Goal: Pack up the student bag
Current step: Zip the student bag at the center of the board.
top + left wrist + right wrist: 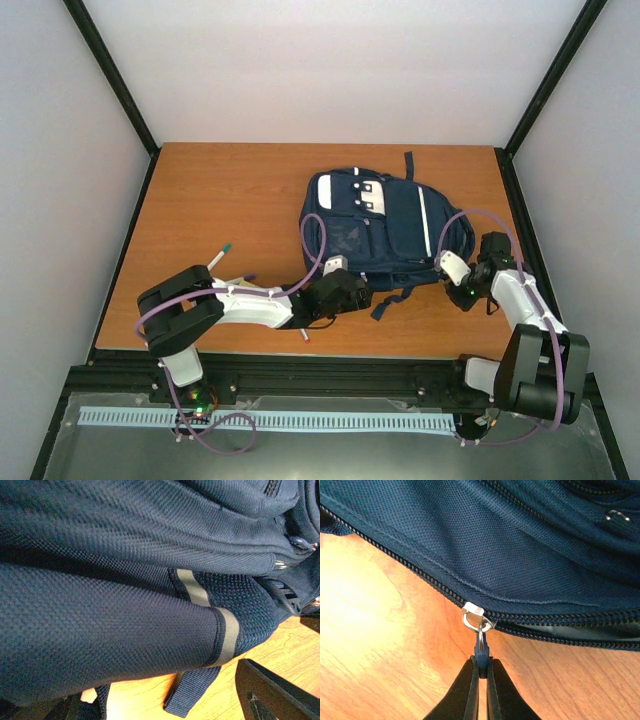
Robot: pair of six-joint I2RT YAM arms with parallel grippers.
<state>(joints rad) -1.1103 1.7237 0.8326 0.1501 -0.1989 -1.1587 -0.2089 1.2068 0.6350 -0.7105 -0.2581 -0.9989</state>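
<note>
The student bag (385, 225), navy with white patches and a white stripe, lies flat on the middle of the wooden table (230, 200). My right gripper (480, 664) is shut on the blue zipper pull (481, 654) that hangs from the silver slider (478, 617) at the bag's right edge. The zip is joined to the left of the slider. To its right it gapes over light lining (560, 630). My left gripper (350, 295) stands open at the bag's near edge. Its one visible finger (272, 695) is beside a loose strap end (192, 692) on the table.
A green-capped pen (220, 254) and two more pens (246, 279) (303, 335) lie on the table by the left arm. A dark strap (395, 297) trails from the bag toward the near edge. Dark frame posts and white walls enclose the table.
</note>
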